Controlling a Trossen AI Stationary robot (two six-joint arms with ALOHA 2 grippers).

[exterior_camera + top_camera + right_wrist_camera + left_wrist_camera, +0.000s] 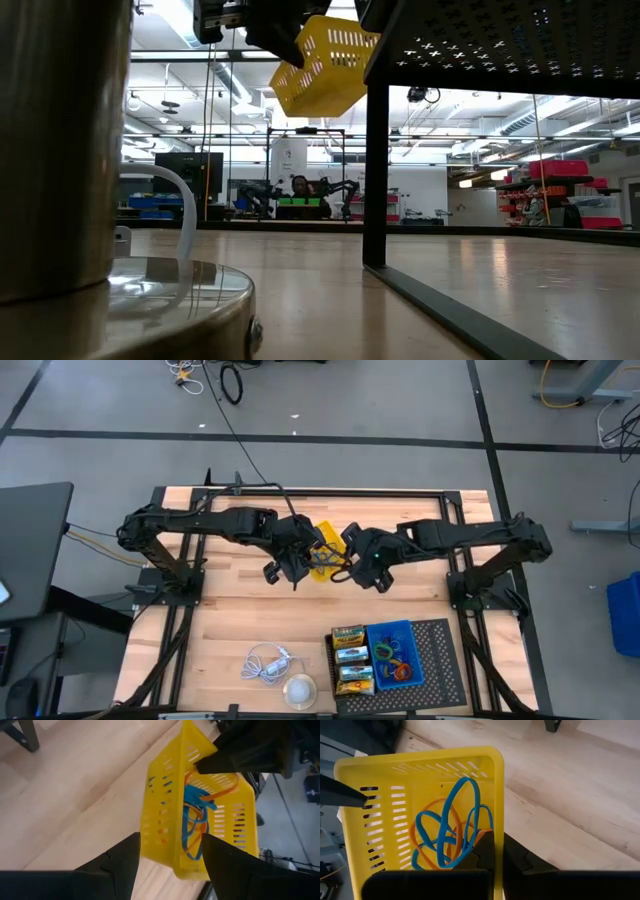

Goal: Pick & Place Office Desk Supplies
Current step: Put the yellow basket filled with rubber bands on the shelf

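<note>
1. Yellow slotted plastic basket hung tilted in the air above the middle of the pale wooden table, well clear of its surface in the low view.
2. Left gripper had its fingers together, clamped on the basket's rim; loose blue and orange rubber loops lay heaped inside against the basket's slotted wall.
3. Right gripper stood with fingers apart, holding nothing, just beside the basket's outer wall; the loops lay beyond that wall, inside the basket.
4. Large black perforated tray rested at the table's near right, well apart from both grippers. On it sat a blue plastic bin holding more coloured loops, and beside the bin a column of small yellow-and-green crayon boxes.
5. White coiled cable and a round pale disc lay near the table's front edge, left of the tray.
6. Step in hand, as judged: transfer or emptying of the basket. It would go best with the left grip kept firm on the rim and any tilt increased slowly, since the light loops could slide out together and scatter on the wood. The right fingers would need to straddle a wall squarely before closing, or the thin plastic might twist away.
</note>
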